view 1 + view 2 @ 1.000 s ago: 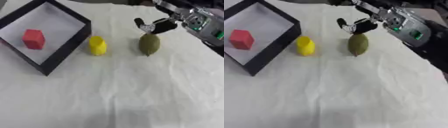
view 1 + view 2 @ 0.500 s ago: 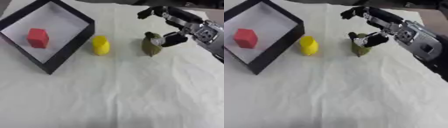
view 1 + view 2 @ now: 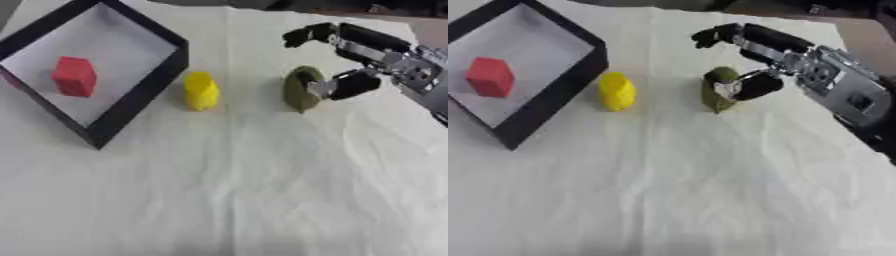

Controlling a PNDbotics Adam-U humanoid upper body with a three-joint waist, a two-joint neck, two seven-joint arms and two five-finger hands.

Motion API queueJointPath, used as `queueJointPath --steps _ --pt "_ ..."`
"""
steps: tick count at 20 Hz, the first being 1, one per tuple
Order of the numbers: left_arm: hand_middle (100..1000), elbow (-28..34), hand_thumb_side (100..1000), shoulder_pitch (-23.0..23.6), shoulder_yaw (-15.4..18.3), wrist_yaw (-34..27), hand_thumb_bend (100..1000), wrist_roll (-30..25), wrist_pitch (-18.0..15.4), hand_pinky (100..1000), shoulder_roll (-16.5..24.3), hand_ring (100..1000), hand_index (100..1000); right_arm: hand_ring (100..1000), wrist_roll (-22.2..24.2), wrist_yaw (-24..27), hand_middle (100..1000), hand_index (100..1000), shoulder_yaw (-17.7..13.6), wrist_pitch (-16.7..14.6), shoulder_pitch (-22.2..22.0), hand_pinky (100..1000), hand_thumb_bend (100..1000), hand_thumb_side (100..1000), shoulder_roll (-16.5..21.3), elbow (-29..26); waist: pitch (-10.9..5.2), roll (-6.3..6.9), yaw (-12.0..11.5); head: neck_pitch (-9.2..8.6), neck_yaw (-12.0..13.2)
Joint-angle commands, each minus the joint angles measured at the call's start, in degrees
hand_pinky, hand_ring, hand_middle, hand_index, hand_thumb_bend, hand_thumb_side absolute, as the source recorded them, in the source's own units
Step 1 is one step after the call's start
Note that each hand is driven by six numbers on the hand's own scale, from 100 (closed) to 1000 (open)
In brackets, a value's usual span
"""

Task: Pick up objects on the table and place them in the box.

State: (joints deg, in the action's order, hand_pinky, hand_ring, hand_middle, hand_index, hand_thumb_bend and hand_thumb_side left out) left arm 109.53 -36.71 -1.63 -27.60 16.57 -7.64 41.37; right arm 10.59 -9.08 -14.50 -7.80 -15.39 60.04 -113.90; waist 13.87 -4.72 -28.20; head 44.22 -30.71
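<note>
1. Right of the box [image 3: 131, 105], the olive-green object [image 3: 300, 90] stood on the cloth, long axis near upright, well to the right of the yellow object [image 3: 200, 90].
2. Right hand [image 3: 367, 57] was at its right flank: thumb over it, fingers spread apart above, not closed round it.
3. Left hand not visible; right was plainly nearer.
4. Red block [image 3: 73, 76] already lay in the box.
</note>
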Motion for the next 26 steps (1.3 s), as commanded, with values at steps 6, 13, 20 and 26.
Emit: queueJointPath --steps 6,13,20,26 --pt "900 0.1 602 -0.3 0.2 -0.1 168 -0.1 0.4 957 2.1 635 813 871 0.6 -1.3 821 968 -1.1 4.7 -0.5 1000 100 449 0.9 0.6 -0.74 0.27 0.1 -0.10 -0.4" --pt "893 0.1 600 -0.2 0.2 -0.4 173 -0.2 0.5 958 2.2 632 812 892 2.1 -4.2 836 982 -0.9 3.8 -1.2 1000 166 510 0.9 2.7 -0.64 0.08 0.2 -0.10 -0.5" --pt "886 0.1 599 0.0 0.2 -0.5 177 -0.2 0.6 958 2.4 641 811 913 2.0 -7.8 855 993 -1.1 2.9 -1.8 1000 267 540 1.0 5.9 -0.62 -0.01 0.3 -0.10 -0.3" --pt "886 0.3 597 -0.1 0.0 -0.6 179 -0.3 0.6 957 2.3 653 811 923 1.7 -11.4 865 998 -0.7 2.3 -1.7 1000 370 540 1.3 8.4 -0.44 0.03 0.3 -0.10 -0.5"
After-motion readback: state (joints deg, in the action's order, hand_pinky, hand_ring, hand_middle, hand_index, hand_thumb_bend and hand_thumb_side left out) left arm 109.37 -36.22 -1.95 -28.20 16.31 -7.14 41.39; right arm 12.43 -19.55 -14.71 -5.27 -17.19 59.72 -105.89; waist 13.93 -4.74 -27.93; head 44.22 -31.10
